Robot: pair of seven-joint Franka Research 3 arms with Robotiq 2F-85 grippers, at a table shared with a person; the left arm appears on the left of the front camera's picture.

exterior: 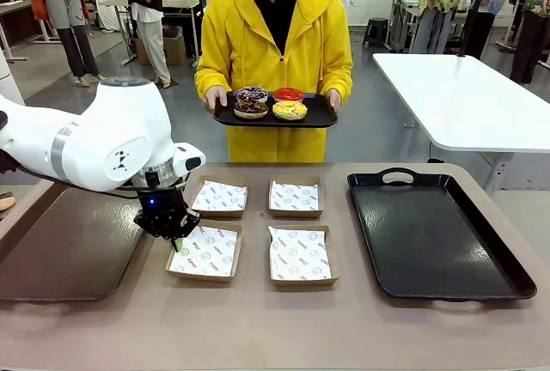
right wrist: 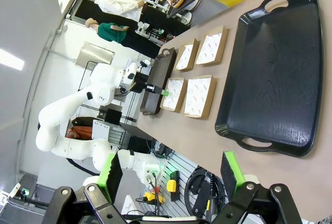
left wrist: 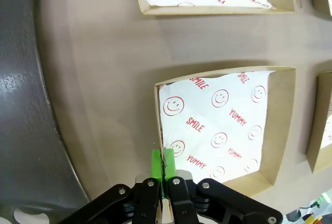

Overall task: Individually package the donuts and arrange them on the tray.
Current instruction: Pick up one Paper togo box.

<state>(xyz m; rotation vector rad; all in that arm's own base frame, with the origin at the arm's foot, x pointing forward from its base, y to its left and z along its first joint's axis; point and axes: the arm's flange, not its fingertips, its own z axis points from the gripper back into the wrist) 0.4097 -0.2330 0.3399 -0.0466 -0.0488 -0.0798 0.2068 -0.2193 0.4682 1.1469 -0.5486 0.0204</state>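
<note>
Presently: bench (exterior: 258, 328) — bare strip along its near edge, room for travel. Large black tray (exterior: 434, 234) — right side, bare, awaiting packaged goods. Small tray (exterior: 318, 116) — held by the person beyond the far edge, carrying the donuts (exterior: 271, 103). Lined boxes (exterior: 295, 197) — four, two-by-two, narrow gaps. Near-left box (left wrist: 218, 125) — outer wall pinched by the clenched left pincer (left wrist: 162, 164), likely to shift it. Right pincer (right wrist: 171, 171) — released, well apart.

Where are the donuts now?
Front view, far side, centre: the donuts sit on the small black tray the person holds, beyond the four paper-lined boxes.
</note>
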